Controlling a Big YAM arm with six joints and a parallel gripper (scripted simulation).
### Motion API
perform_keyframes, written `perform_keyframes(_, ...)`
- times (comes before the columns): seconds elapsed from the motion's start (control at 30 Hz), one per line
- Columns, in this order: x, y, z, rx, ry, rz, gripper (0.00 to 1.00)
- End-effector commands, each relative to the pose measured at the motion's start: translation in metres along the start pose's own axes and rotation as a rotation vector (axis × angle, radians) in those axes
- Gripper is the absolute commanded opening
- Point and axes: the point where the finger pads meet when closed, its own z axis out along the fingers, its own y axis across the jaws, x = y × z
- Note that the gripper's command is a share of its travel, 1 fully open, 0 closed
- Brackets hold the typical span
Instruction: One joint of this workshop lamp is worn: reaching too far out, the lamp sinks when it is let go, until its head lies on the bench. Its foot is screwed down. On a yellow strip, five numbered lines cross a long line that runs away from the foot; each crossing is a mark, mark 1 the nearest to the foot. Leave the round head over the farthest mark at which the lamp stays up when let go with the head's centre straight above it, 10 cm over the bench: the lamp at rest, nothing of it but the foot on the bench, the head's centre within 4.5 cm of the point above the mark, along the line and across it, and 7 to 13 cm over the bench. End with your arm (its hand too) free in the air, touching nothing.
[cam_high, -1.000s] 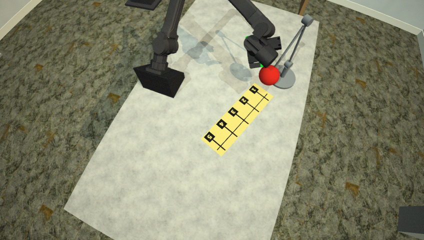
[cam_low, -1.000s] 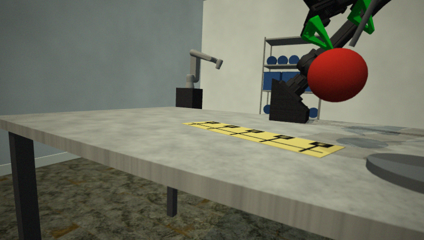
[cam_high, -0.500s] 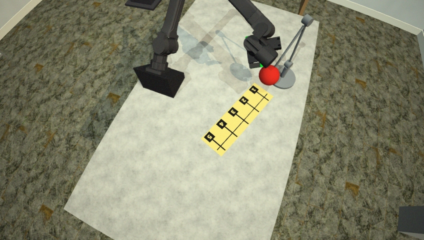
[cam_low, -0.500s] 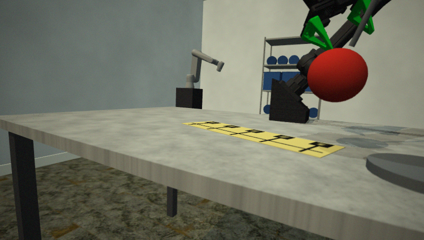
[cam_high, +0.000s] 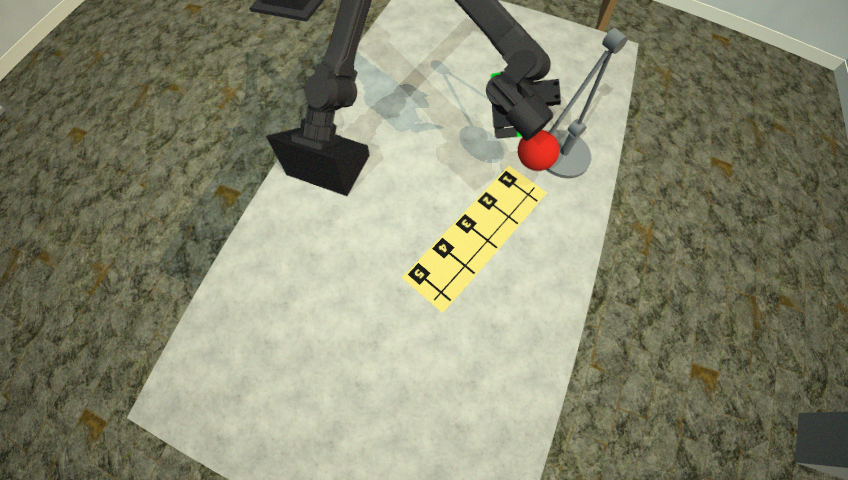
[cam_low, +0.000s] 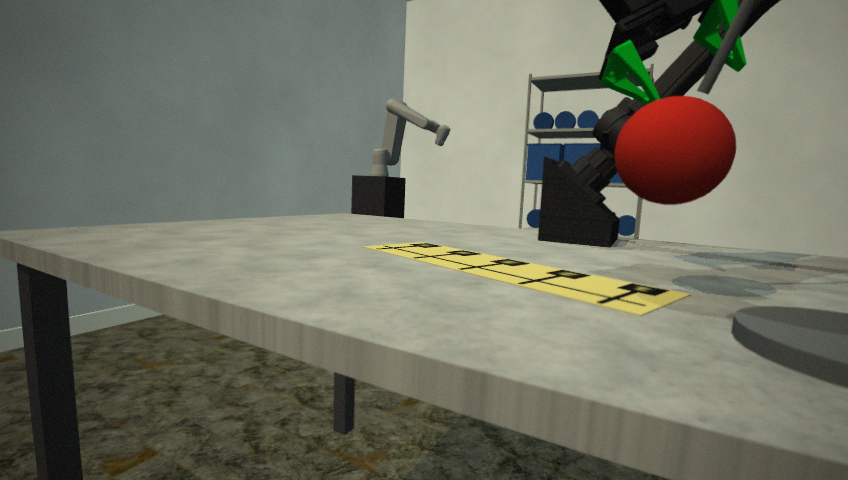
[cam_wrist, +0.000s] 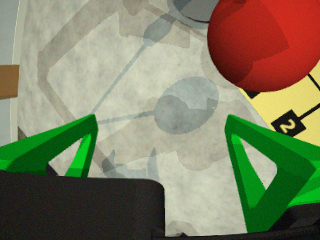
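The lamp's round red head (cam_high: 538, 150) hangs above the bench between the grey foot (cam_high: 569, 159) and the near end of the yellow strip (cam_high: 476, 237). It also shows in the side view (cam_low: 674, 149) and in the wrist view (cam_wrist: 267, 32). Thin grey rods run from the foot up to a joint (cam_high: 615, 41) and down to the head. The strip carries marks 1 (cam_high: 507, 179) to 5 (cam_high: 418, 274). My gripper (cam_low: 672, 56) with green fingers is open and empty, just above and behind the head, apart from it; it also shows in the wrist view (cam_wrist: 160, 154).
My arm's black base (cam_high: 318, 157) stands on the bench left of the lamp. The bench's far edge lies just behind the lamp. A second grey arm (cam_low: 392, 160) and a shelf (cam_low: 571, 148) stand in the background, off the bench.
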Motion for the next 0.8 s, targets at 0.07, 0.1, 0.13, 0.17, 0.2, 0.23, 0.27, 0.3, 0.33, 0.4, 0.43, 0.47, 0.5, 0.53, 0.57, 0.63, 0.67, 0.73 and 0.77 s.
perform_keyframes(0.07, -0.0068, 0.0017, -0.0068, -0.002, -0.014, 0.030, 1.00)
perform_keyframes(0.1, -0.0065, 0.0015, -0.0067, -0.003, -0.013, 0.034, 1.00)
perform_keyframes(0.13, -0.0063, 0.0013, -0.0066, -0.004, -0.013, 0.038, 1.00)
perform_keyframes(0.17, -0.0060, 0.0012, -0.0065, -0.005, -0.012, 0.042, 1.00)
perform_keyframes(0.2, -0.0057, 0.0010, -0.0064, -0.006, -0.012, 0.046, 1.00)
perform_keyframes(0.23, -0.0054, 0.0008, -0.0063, -0.006, -0.011, 0.050, 1.00)
perform_keyframes(0.27, -0.0051, 0.0006, -0.0063, -0.007, -0.010, 0.054, 1.00)
perform_keyframes(0.3, -0.0048, 0.0005, -0.0062, -0.008, -0.010, 0.058, 1.00)
perform_keyframes(0.33, -0.0045, 0.0003, -0.0061, -0.009, -0.009, 0.062, 1.00)
perform_keyframes(0.4, -0.0045, 0.0003, -0.0061, -0.009, -0.009, 0.062, 1.00)
perform_keyframes(0.43, -0.0043, 0.0002, -0.0060, -0.010, -0.009, 0.065, 1.00)
perform_keyframes(0.47, -0.0040, 0.0001, -0.0060, -0.010, -0.008, 0.069, 1.00)
perform_keyframes(0.5, -0.0038, 0.0000, -0.0059, -0.011, -0.008, 0.072, 1.00)
perform_keyframes(0.53, -0.0036, 0.0000, -0.0059, -0.012, -0.007, 0.076, 1.00)
perform_keyframes(0.57, -0.0033, -0.0001, -0.0058, -0.012, -0.007, 0.080, 1.00)
perform_keyframes(0.63, -0.0029, -0.0003, -0.0057, -0.014, -0.006, 0.087, 1.00)
perform_keyframes(0.67, -0.0026, -0.0004, -0.0056, -0.014, -0.005, 0.090, 1.00)
perform_keyframes(0.73, -0.0022, -0.0005, -0.0055, -0.016, -0.004, 0.097, 1.00)
perform_keyframes(0.77, -0.0019, -0.0006, -0.0054, -0.016, -0.004, 0.101, 1.00)
